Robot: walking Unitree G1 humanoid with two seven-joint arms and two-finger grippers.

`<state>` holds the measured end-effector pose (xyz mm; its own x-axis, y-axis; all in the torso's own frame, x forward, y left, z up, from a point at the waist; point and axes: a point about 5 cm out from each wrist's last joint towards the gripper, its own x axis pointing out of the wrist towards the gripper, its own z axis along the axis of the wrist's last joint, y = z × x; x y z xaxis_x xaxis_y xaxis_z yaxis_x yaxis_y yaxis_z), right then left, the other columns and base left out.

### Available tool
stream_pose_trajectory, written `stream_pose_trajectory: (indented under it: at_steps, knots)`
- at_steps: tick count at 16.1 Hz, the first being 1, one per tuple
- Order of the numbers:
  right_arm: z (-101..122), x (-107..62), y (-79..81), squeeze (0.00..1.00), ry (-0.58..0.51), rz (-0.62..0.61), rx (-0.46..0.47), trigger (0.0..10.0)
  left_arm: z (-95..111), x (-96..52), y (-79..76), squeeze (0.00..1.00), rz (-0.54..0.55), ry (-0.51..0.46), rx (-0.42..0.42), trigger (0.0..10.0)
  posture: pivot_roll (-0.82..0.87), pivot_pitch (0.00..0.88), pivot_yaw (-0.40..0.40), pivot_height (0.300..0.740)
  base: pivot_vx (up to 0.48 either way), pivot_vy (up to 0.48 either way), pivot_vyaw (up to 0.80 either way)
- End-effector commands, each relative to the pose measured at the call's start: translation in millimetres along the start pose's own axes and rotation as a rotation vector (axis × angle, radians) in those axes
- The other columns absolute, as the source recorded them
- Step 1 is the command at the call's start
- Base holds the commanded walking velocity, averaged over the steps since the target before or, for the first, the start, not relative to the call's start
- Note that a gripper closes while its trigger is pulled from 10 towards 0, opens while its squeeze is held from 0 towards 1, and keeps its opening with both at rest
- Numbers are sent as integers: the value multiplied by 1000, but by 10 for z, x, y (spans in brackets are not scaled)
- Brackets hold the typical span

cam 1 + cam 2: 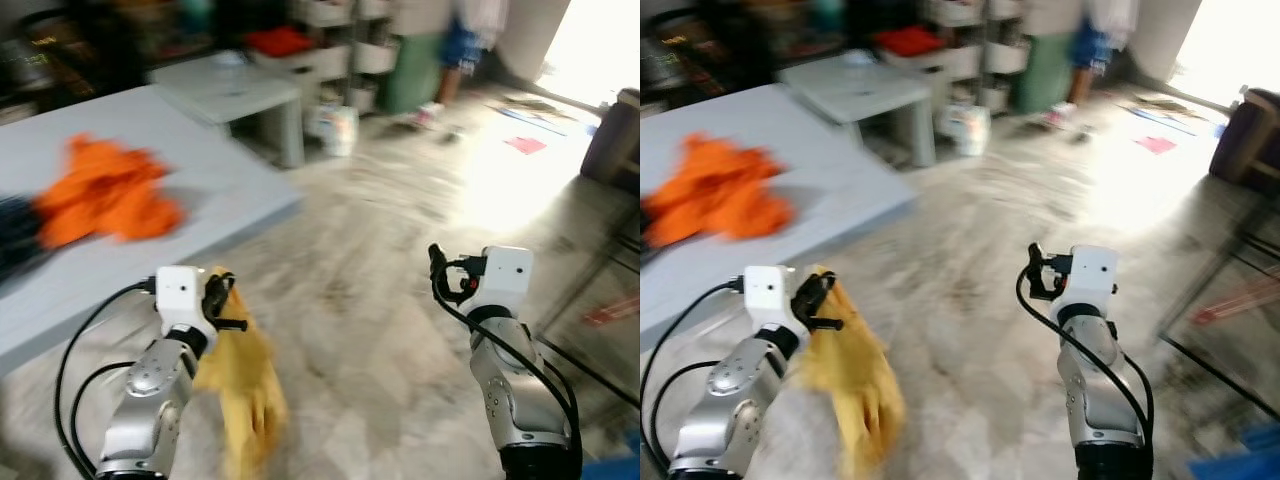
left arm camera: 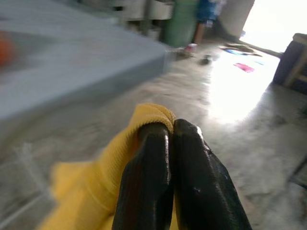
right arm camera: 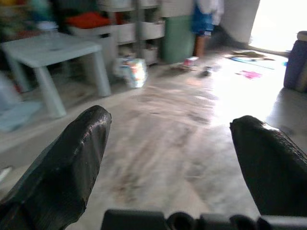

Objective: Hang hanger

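Closest to me, my left gripper (image 2: 170, 139) has its jaws pressed together on a fold of yellow cloth (image 1: 245, 395). The cloth drapes down from the pinch beside my left arm and hangs clear above the floor (image 1: 380, 330). I cannot make out a hanger in it; the head views are blurred and all I see is soft yellow fabric bunched over the fingertips (image 2: 148, 158).

My right gripper (image 3: 175, 163) is held up at about the same height on the other side, jaws spread wide with nothing between them, only bare floor beyond. A black cable loops from it down the silver forearm.

Past my left arm stands the grey bench (image 1: 200, 170), its near corner pointing toward the middle of the room. An orange garment (image 1: 105, 195) lies crumpled near the bench's left edge, with something dark (image 1: 15, 235) just beside it at the very edge of view.

Beyond the bench is a small white table (image 3: 53, 50), and past it a roll or package (image 3: 136, 72) sits on the floor. Further back are white shelves (image 3: 124, 31) holding something red (image 3: 88, 20), a green bin (image 3: 177, 36), and blue and white clothes hanging beside it. Bright light floods the floor at the far right, next to a dark piece of furniture (image 1: 615, 135).
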<state>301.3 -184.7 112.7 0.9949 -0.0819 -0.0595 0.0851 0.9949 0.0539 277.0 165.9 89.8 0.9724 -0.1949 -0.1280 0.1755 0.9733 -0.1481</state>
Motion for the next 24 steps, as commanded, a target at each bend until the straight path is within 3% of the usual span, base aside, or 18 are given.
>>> stream_pose_trajectory:
  at_steps: [1, 3, 12, 18, 24]
  knots:
    - [18, -4, -80, 0, -3, -26, 0, 10000, 59, 35, -107, 0, -46, -23, -1, 10000, 16, 26, -13, 740, 337, 0, -800]
    - [18, -7, -80, 0, -4, -29, 6, 10000, 46, 47, -131, 0, -29, -8, -61, 10000, 14, 25, -14, 740, 0, 0, -800]
    - [32, -3, -78, 0, -6, -32, 5, 10000, 35, 65, -188, 0, -47, 28, -118, 10000, 16, 26, -14, 740, 0, 0, 0]
    - [24, -1, -75, 0, -4, -31, 9, 10000, 30, 66, -199, 0, -57, 40, -120, 10000, 16, 26, -13, 740, 0, 0, -749]
    - [23, 20, -47, 0, 2, -16, 8, 10000, 11, 63, -203, 0, -63, 53, -114, 10000, 19, 21, -17, 740, 0, 218, -267]
